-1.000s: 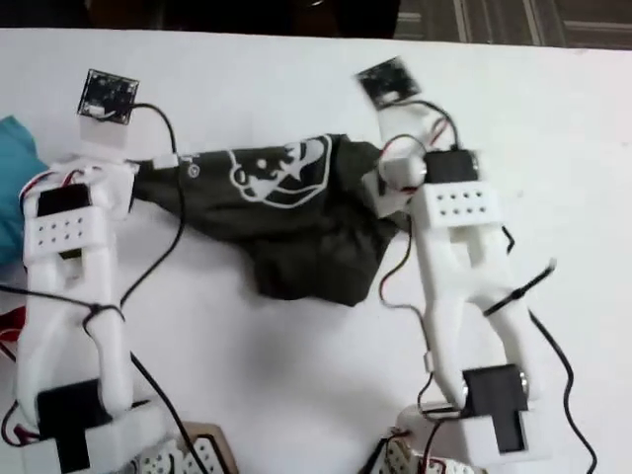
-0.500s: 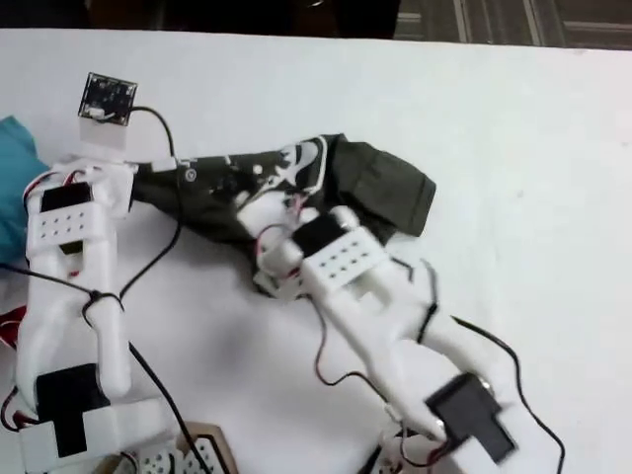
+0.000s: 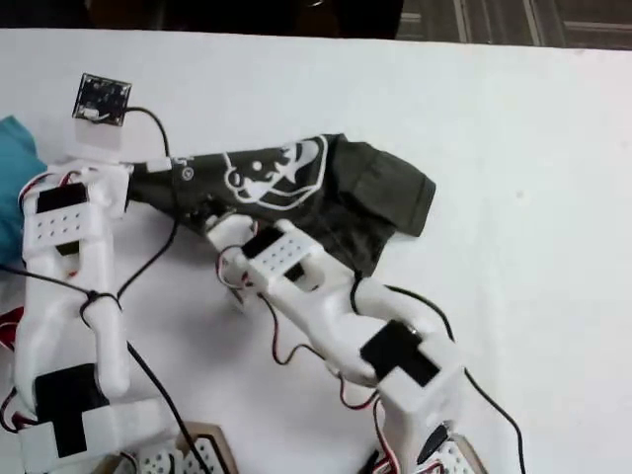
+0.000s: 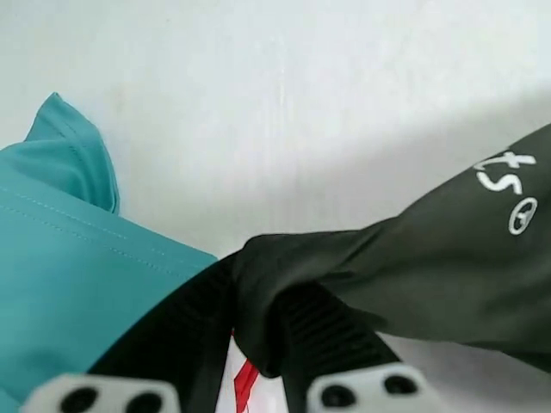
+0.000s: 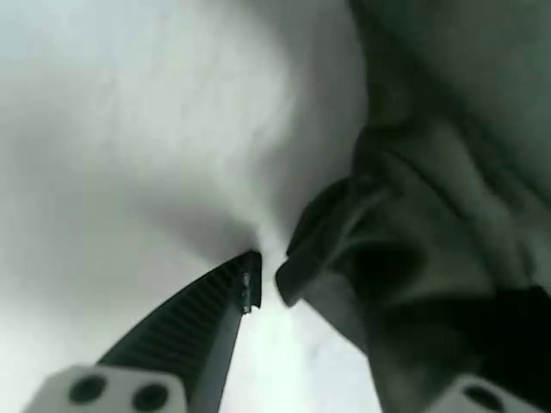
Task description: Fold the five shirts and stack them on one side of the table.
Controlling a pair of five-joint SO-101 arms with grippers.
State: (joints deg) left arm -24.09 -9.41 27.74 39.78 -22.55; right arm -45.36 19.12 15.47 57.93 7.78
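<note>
1. Black fabric shirt with a white printed design (image 3: 326, 188), rumpled and half-gathered rather than neatly folded, lying toward the far left of the white tabletop (image 3: 513, 128).
2. Left gripper (image 4: 263, 301) clamped on the shirt's corner nearest the left edge, cloth pinched between the jaws.
3. Right gripper (image 3: 215, 225) with jaws apart at the shirt's near hem, grasping nothing.
4. Teal fabric shirt (image 3: 10, 163) bunched at the left edge, just beside the left gripper.
5. Judged progress: early, with the black shirt mid-fold, the teal one looking unfolded, and stacking not yet done.
</note>
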